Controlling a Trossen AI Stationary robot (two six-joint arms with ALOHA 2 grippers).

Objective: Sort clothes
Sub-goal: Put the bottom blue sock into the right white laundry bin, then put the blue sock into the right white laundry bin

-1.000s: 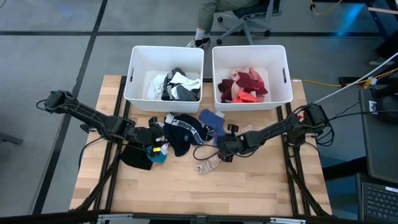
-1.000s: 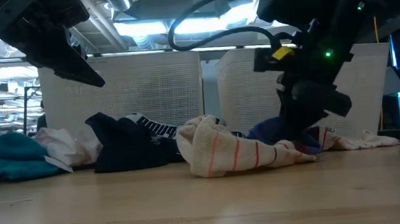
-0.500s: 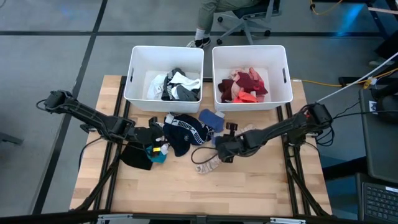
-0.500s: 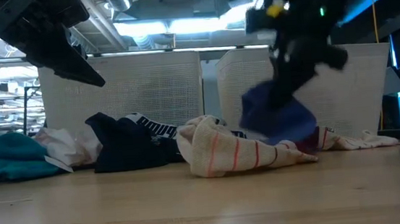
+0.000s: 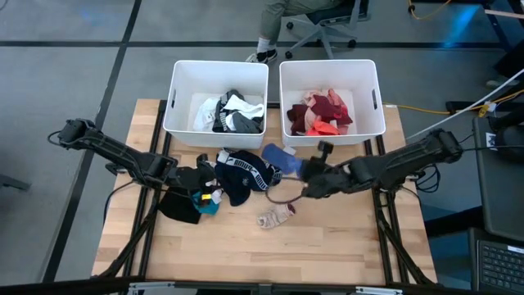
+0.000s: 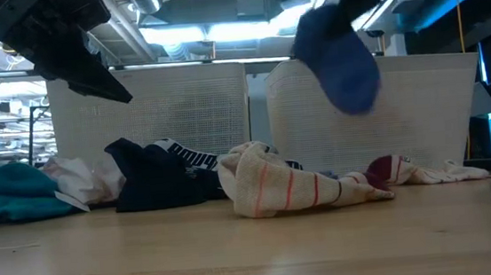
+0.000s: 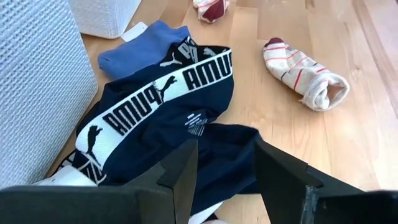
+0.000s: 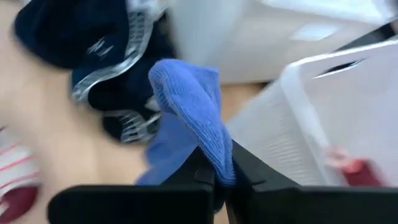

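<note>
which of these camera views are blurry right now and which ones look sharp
Right wrist view: background motion-smeared, the blue sock fairly sharp, the white bin soft-edged. Low view: the hanging blue sock slightly blurred, the striped sock crisp, ceiling lights glaring. Left wrist view: sharp, waistband lettering on the navy underwear legible. High view: evenly lit, sharp.

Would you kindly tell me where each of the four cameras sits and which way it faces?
High view: overhead, angled down at table, both arms and bins.
Low view: table height, facing the bins; blue sock hangs lifted.
Left wrist view: on the left arm, over the navy underwear; left gripper open.
Right wrist view: on the right arm; right gripper pinches the blue sock.
Shared: the striped sock shows in the left wrist, high and low views.
</note>
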